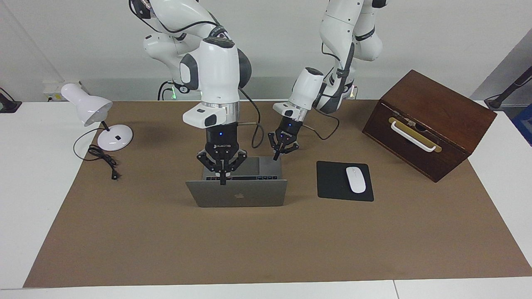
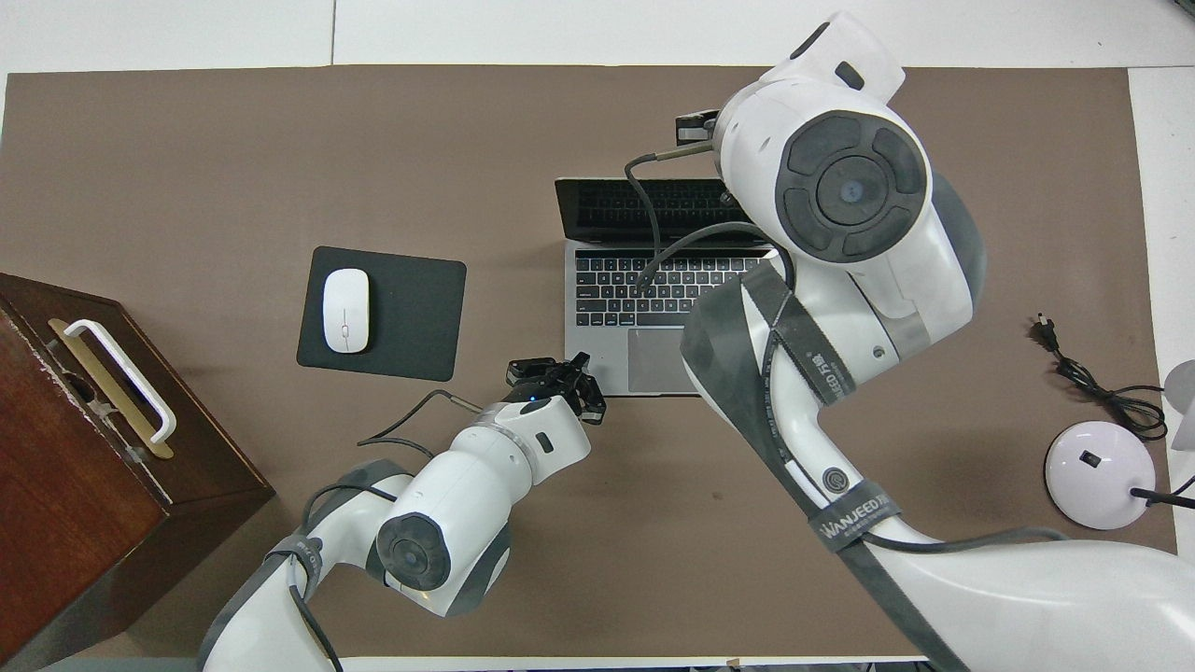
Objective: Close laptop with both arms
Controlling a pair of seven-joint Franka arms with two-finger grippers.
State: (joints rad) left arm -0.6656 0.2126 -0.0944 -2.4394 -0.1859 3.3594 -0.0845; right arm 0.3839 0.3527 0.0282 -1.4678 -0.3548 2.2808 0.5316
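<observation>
The silver-grey laptop (image 1: 253, 194) stands open in the middle of the brown mat, its lid upright with the logo showing in the facing view. In the overhead view its keyboard (image 2: 616, 289) and dark screen show. My right gripper (image 1: 223, 181) is shut and points down at a slant over the keyboard, its tip at the lid's top edge. In the overhead view the right arm hides most of that gripper. My left gripper (image 1: 275, 157) is shut and tilted, hanging over the corner of the laptop's base nearest the robots, at the left arm's end; from above the left gripper (image 2: 581, 362) sits at that same corner.
A black mouse pad (image 1: 332, 185) with a white mouse (image 1: 355, 179) lies beside the laptop toward the left arm's end. A dark wooden box (image 1: 428, 120) with a white handle stands past it. A white desk lamp (image 1: 115, 138) and its cord sit at the right arm's end.
</observation>
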